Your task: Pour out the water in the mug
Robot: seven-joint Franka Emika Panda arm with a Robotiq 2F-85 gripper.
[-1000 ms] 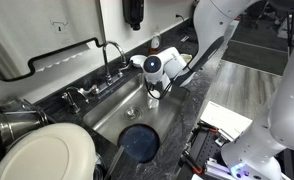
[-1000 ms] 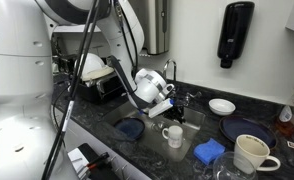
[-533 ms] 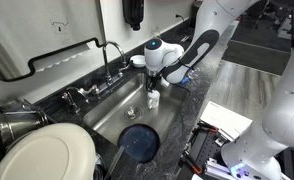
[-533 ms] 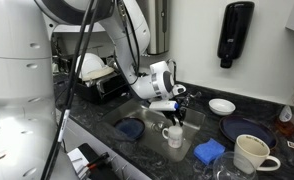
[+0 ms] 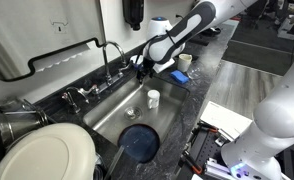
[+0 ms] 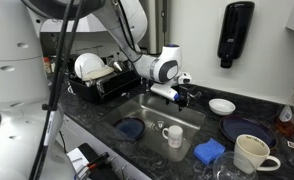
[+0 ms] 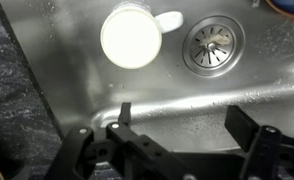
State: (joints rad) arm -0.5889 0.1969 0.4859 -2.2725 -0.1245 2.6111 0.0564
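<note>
The black two-fingered pincer has pulled up and away from the small whitish cylindrical mug. A second ago it hung right over the cup, and now it sits well above the stainless steel sink basin, back toward the curved metal tap. In the wrist view its jaws stand spread apart with nothing between them. The mug stands on the sink floor, just beside the round slotted drain, with its handle on the drain's side. It is apart from the dark blue round plate lying in the same basin. So the cup has been let go and left standing, not on its side. From above it reads as flat white, and I cannot tell whether there is any water in it. The retreat looks like the close of the pour, or a reset before another grasp
</note>
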